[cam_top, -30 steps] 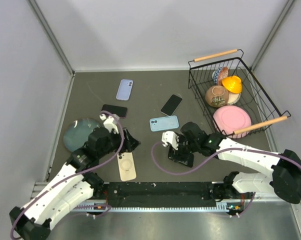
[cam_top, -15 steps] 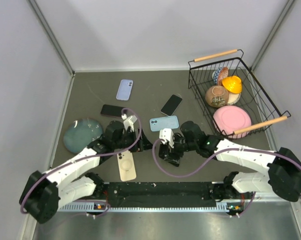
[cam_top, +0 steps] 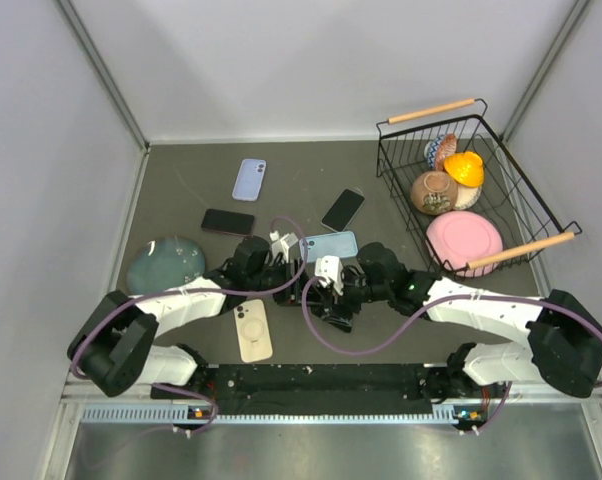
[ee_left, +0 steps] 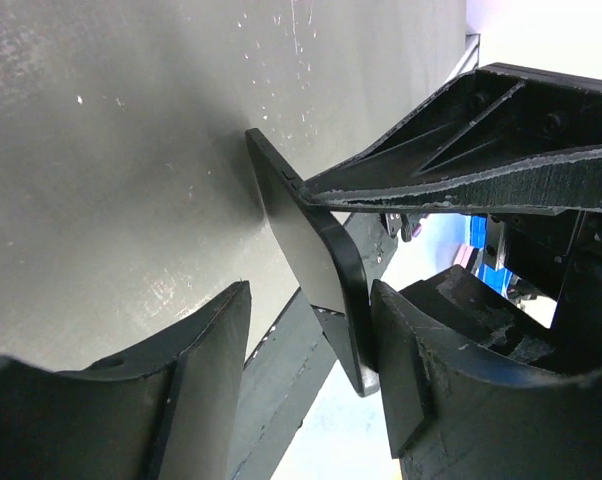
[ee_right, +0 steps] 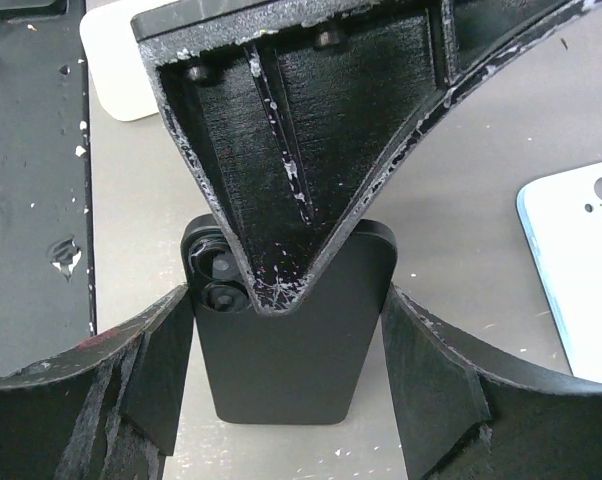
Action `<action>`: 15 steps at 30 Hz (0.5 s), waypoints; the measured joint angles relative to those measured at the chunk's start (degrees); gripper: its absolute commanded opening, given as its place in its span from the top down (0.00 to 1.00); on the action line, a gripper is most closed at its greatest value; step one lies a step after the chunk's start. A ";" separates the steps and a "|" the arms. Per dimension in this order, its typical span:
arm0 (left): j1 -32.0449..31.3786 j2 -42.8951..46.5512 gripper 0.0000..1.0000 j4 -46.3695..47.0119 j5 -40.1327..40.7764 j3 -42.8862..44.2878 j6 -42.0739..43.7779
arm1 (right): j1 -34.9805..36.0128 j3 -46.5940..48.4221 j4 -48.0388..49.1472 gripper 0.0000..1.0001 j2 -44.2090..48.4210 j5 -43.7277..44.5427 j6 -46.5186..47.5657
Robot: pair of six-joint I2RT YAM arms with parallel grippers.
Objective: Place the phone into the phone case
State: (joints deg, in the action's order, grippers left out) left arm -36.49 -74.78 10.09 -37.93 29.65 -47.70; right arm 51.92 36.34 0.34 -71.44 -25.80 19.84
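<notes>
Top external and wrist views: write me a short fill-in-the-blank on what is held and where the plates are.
The right gripper grips a ____ phone.
The phone's edge sits ____ the fingers of the left gripper.
The wire basket holds a plate coloured ____.
The grey-green plate lies on the ____ arm's side.
Missing: black; between; pink; left.

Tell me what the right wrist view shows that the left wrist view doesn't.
Right wrist only: the back of the phone with its lenses, and the blue case nearby. Left wrist only: the phone edge-on, tilted up from the table, with a gap on one side inside the left gripper. Both: the phone, gripped by the right gripper.
</notes>
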 measured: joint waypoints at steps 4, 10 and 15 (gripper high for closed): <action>0.00 -1.38 0.45 1.16 -0.79 0.15 -0.57 | 0.11 -0.42 0.35 0.50 -0.09 0.15 -0.13; 0.00 -2.12 0.72 1.11 -0.63 1.03 -0.59 | 0.46 -1.11 1.11 0.47 -0.07 0.15 -0.13; -0.22 -2.82 1.00 0.94 -0.42 1.95 -1.95 | 0.63 -1.46 0.76 0.32 0.28 1.55 0.17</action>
State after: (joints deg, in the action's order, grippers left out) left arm -36.71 -77.60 11.03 -38.35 31.59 -49.65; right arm 52.56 34.87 1.10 -71.16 -24.25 20.01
